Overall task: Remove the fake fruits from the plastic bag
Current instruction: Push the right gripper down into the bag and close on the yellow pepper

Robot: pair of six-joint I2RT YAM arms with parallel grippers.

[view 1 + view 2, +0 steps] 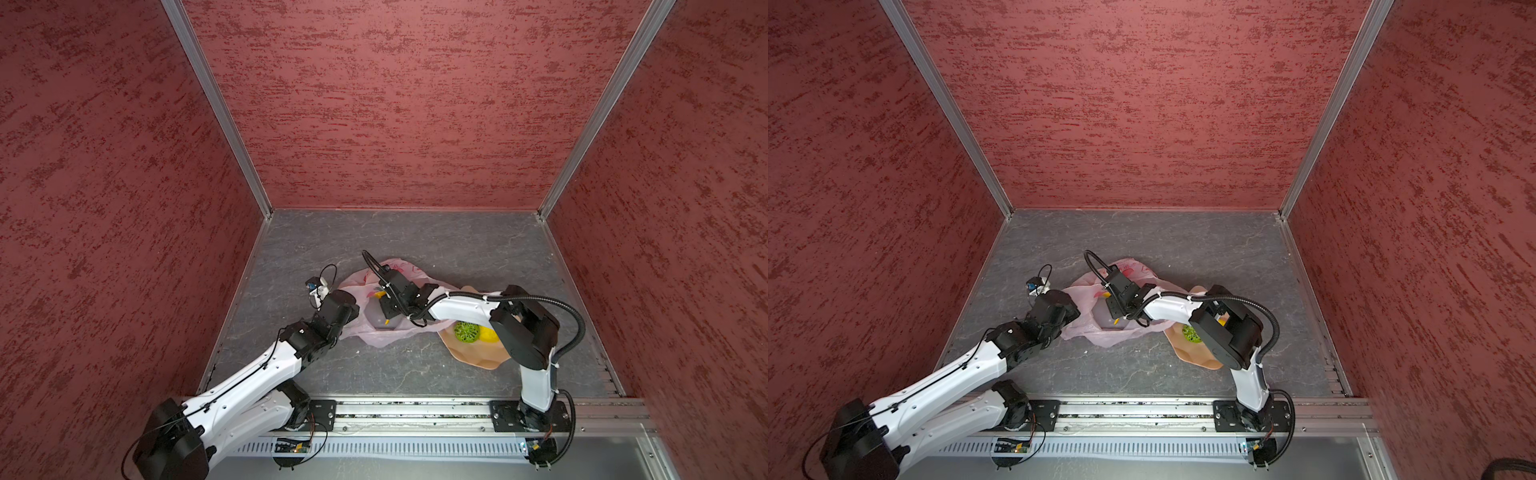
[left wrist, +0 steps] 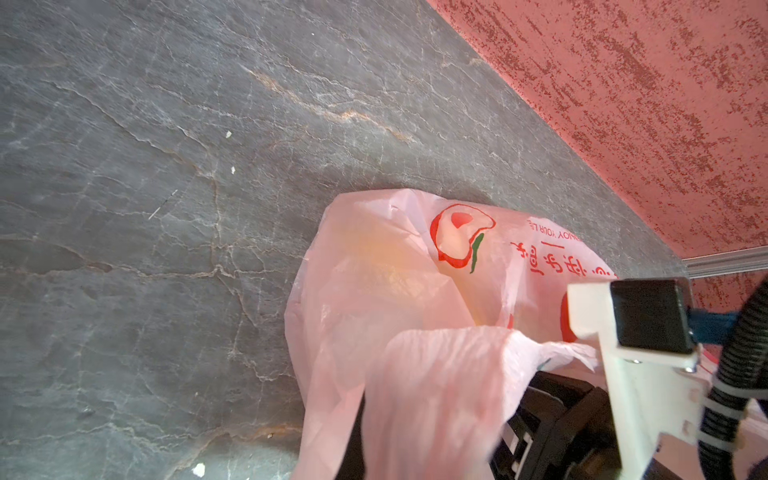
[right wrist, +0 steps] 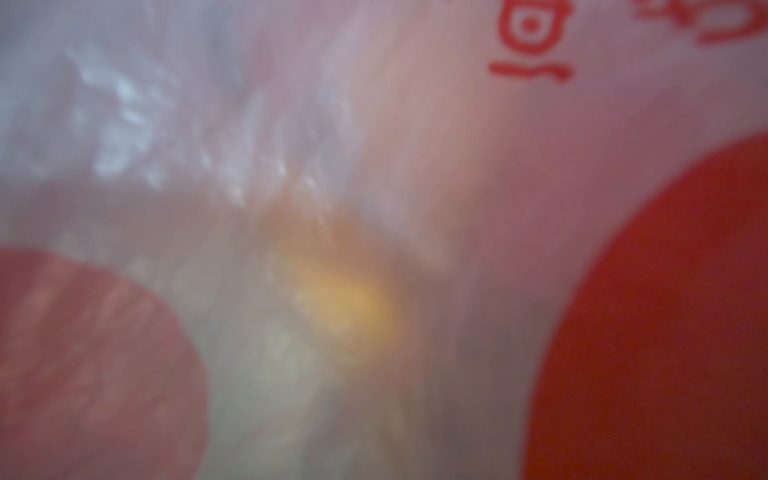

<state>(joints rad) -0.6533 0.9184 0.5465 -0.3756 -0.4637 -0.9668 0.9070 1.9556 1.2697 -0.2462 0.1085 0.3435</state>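
The plastic bag (image 1: 360,286) lies on the desk (image 1: 415,241), long axis left-to-right, mouth open. Left fingers (image 1: 350,316) are clamped on its rim. Right fingers (image 1: 385,309) reach inside, their gap impossible to make out.

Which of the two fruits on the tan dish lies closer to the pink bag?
The green lattice ball; the yellow one sits beyond it, away from the bag.
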